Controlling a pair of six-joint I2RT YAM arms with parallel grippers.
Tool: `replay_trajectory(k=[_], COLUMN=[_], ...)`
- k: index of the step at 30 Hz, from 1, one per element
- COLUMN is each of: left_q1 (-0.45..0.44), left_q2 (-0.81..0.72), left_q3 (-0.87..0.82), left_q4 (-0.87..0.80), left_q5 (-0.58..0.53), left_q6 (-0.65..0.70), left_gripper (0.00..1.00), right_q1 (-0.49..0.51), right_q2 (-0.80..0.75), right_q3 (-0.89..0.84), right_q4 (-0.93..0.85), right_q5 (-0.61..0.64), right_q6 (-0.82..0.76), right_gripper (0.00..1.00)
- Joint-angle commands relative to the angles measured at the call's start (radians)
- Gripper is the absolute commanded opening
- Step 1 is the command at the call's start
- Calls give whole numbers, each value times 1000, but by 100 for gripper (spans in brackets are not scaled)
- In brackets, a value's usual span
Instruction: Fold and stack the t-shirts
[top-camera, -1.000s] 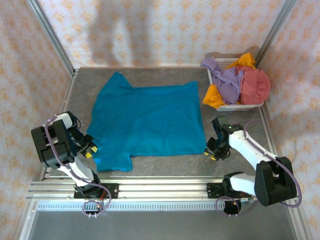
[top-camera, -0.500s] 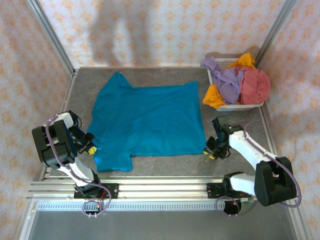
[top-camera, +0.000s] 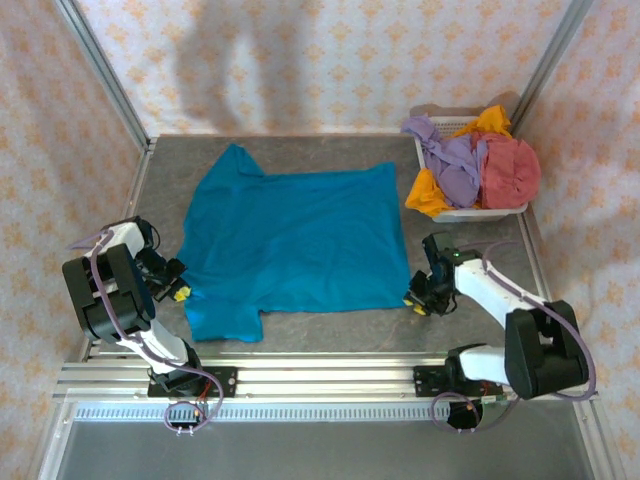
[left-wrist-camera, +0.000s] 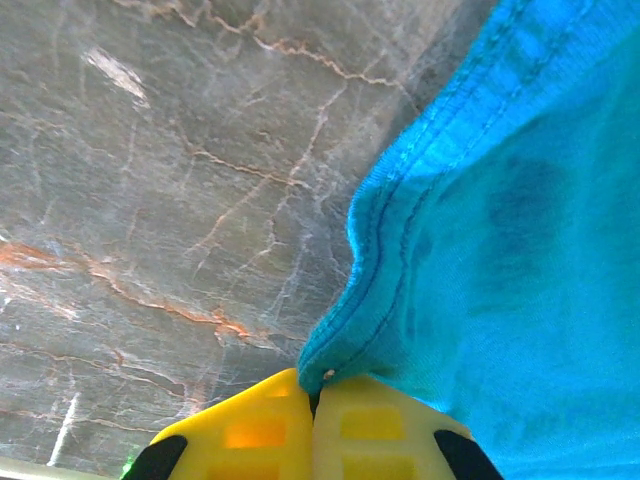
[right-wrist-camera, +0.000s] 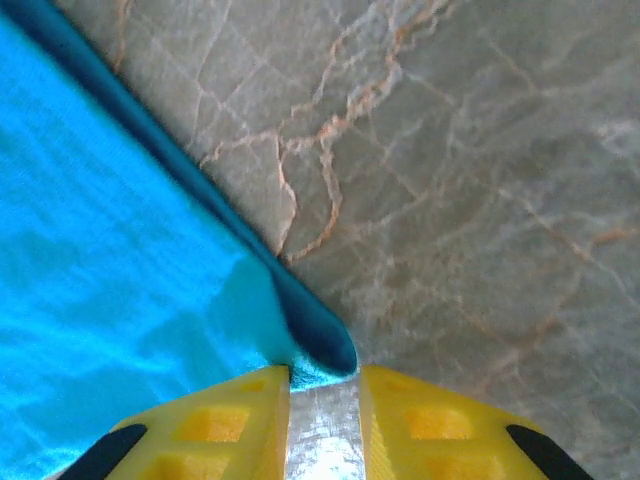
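As I judge it, the step in hand is taking the near edge of the teal-blue t-shirt (top-camera: 295, 240) at both ends, so that it can be lifted and folded over the spread body. The left gripper (left-wrist-camera: 315, 392) has its yellow fingers (left-wrist-camera: 250, 430) pressed together with the hem caught right at their tips. The cloth runs away ahead and to the right of them, with bare table (left-wrist-camera: 150, 180) ahead to their left. The right gripper (right-wrist-camera: 323, 385) is less ready: its fingers stand a narrow slot apart, and the shirt's corner sits just at the mouth of that slot, against the tip of the cloth-side finger. Only the corner's edge shows between the tips. To do this well, the gripper should ease forward and a little toward the cloth side, so the corner goes fully in before it closes; a pinch on the very point would likely slip. Both grippers should then rise together and evenly, with the edge taut between them, or one hold may drag the shirt askew. The other t-shirts (top-camera: 470, 165) lie heaped in the white basket (top-camera: 470, 213), well beyond the right fingers.
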Motion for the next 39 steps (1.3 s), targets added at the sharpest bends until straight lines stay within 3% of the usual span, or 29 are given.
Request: replay_trajectory(k=[1, 6, 9, 11, 25, 39], left_q1=[-8, -10, -15, -17, -30, -50], left_q2=[-30, -35, -43, -60, -219, -45], left_q3=[13, 14, 17, 19, -28, 197], left_q4=[-31, -32, -42, -54, -189, -177], left_q5=[-2, -7, -10, -24, -28, 78], left_q6=[10, 8, 12, 17, 24, -5], left_gripper=[0, 0, 0, 0, 0, 0], right_q1=[-7, -7, -7, -7, -6, -29], right_q2=[56, 142, 165, 148, -83, 206], right_q3=[46, 88, 109, 111, 53, 333], right_q4=[49, 57, 43, 27, -212, -98], right_q5=[28, 47, 54, 53, -11, 52], right_q6=[-42, -74, -89, -93, -40, -61], right_gripper=[25, 23, 4, 0, 0, 0])
